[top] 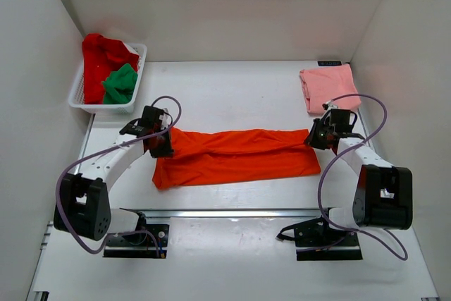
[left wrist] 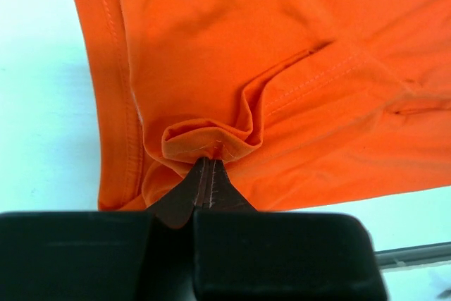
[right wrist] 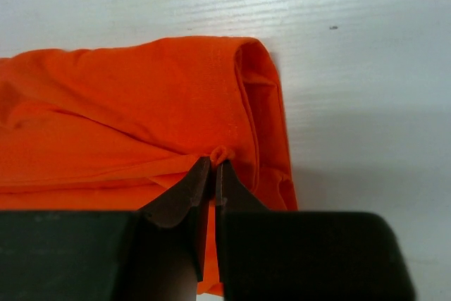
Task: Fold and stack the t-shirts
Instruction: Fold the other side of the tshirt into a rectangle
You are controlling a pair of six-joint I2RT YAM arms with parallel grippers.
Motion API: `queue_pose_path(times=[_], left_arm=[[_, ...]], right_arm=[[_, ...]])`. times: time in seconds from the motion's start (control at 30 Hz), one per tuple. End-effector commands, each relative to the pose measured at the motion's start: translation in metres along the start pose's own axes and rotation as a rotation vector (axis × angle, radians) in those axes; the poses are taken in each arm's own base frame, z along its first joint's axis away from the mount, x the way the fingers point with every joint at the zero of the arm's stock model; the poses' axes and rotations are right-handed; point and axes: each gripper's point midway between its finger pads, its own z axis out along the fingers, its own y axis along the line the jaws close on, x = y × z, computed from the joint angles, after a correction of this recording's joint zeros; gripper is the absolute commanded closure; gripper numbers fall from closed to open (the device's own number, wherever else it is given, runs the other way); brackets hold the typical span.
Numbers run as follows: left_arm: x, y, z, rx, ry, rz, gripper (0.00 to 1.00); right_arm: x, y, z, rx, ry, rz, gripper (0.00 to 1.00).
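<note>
The bright orange t-shirt (top: 236, 156) lies stretched lengthwise across the middle of the table, folded into a long band. My left gripper (top: 161, 147) is shut on a pinch of its cloth at the left end (left wrist: 208, 147). My right gripper (top: 315, 136) is shut on a pinch at the right end (right wrist: 220, 154). The pale salmon pink t-shirt (top: 328, 87) lies folded at the back right. The red t-shirt (top: 102, 58) and the green t-shirt (top: 120, 84) are bunched in the basket at the back left.
The white slotted plastic basket (top: 138, 75) stands at the back left corner. White walls close in the table on the left, back and right. A metal rail (top: 232, 213) runs along the near edge by the arm bases.
</note>
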Motion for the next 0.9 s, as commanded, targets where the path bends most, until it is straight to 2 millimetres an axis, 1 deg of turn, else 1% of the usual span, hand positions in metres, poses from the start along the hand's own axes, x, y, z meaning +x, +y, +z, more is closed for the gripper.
queue_pose_path(times=[0.0, 0.03, 0.07, 0.1, 0.13, 0.23, 0.27, 0.3, 0.33, 0.37, 0.47, 0.5, 0.53, 0.6, 0.63, 0.67, 0.7, 0.73, 0.77, 0.8, 0.83, 0.87], left_arm=[[0.000, -0.007, -0.008, 0.033, -0.031, -0.005, 1.00], [-0.001, -0.010, -0.009, 0.046, -0.034, -0.003, 1.00], [0.002, -0.009, -0.009, 0.041, -0.028, -0.006, 1.00], [0.003, -0.013, -0.011, 0.056, -0.032, 0.010, 1.00], [0.005, -0.014, -0.013, 0.057, -0.032, 0.000, 1.00], [0.013, -0.017, -0.015, 0.063, -0.015, 0.005, 1.00], [0.012, -0.018, -0.017, 0.066, -0.020, 0.008, 1.00], [0.016, -0.019, -0.018, 0.071, -0.012, 0.011, 1.00], [0.017, -0.020, -0.020, 0.074, -0.014, 0.013, 1.00], [0.020, -0.020, -0.021, 0.078, -0.009, 0.017, 1.00], [0.027, -0.023, -0.024, 0.090, 0.003, 0.014, 1.00], [0.029, -0.026, -0.026, 0.102, 0.009, 0.014, 1.00], [0.033, -0.025, -0.027, 0.101, 0.014, 0.019, 1.00], [0.035, -0.028, -0.027, 0.116, 0.025, 0.017, 1.00], [0.040, -0.030, -0.026, 0.120, 0.045, 0.032, 1.00], [0.043, -0.031, -0.025, 0.126, 0.069, 0.034, 1.00], [0.045, -0.037, -0.027, 0.152, 0.085, 0.033, 1.00], [0.046, -0.037, -0.028, 0.152, 0.100, 0.040, 0.92], [0.045, -0.042, -0.033, 0.168, 0.115, 0.043, 0.79], [0.032, -0.050, -0.042, 0.192, 0.089, 0.044, 0.67], [0.029, -0.051, -0.048, 0.190, 0.083, 0.045, 0.60], [0.012, -0.055, -0.059, 0.199, 0.028, 0.035, 0.51]], right_arm=[[-0.010, 0.001, -0.004, 0.011, -0.049, -0.009, 1.00], [-0.005, 0.001, -0.004, 0.015, -0.035, -0.006, 1.00], [-0.002, 0.000, -0.003, 0.021, -0.028, -0.007, 1.00], [-0.003, -0.001, -0.002, 0.027, -0.034, -0.010, 1.00], [0.000, -0.005, -0.002, 0.034, -0.025, -0.004, 1.00], [0.002, -0.006, -0.001, 0.041, -0.021, -0.007, 1.00], [0.002, -0.006, -0.001, 0.041, -0.018, -0.009, 1.00], [0.009, -0.010, 0.000, 0.052, -0.001, -0.003, 1.00], [0.006, -0.009, 0.001, 0.050, -0.008, -0.006, 1.00], [0.008, -0.007, 0.002, 0.045, 0.002, -0.014, 1.00], [0.006, -0.010, 0.002, 0.055, 0.002, -0.011, 1.00], [0.009, -0.010, 0.002, 0.057, 0.012, -0.001, 1.00], [0.007, -0.010, 0.003, 0.055, 0.011, -0.007, 1.00], [0.006, -0.009, 0.003, 0.052, 0.018, -0.003, 1.00], [0.005, -0.008, 0.004, 0.053, 0.022, -0.008, 1.00], [0.009, -0.011, 0.004, 0.071, 0.046, 0.004, 1.00], [0.014, -0.012, 0.002, 0.084, 0.076, 0.002, 1.00], [0.005, -0.009, 0.001, 0.088, 0.074, -0.007, 0.96], [0.015, -0.014, -0.002, 0.108, 0.125, 0.007, 0.89], [0.016, -0.012, -0.008, 0.114, 0.154, 0.009, 0.70], [0.008, -0.012, -0.010, 0.119, 0.136, 0.002, 0.50], [0.007, -0.008, -0.016, 0.112, 0.140, -0.007, 0.46]])
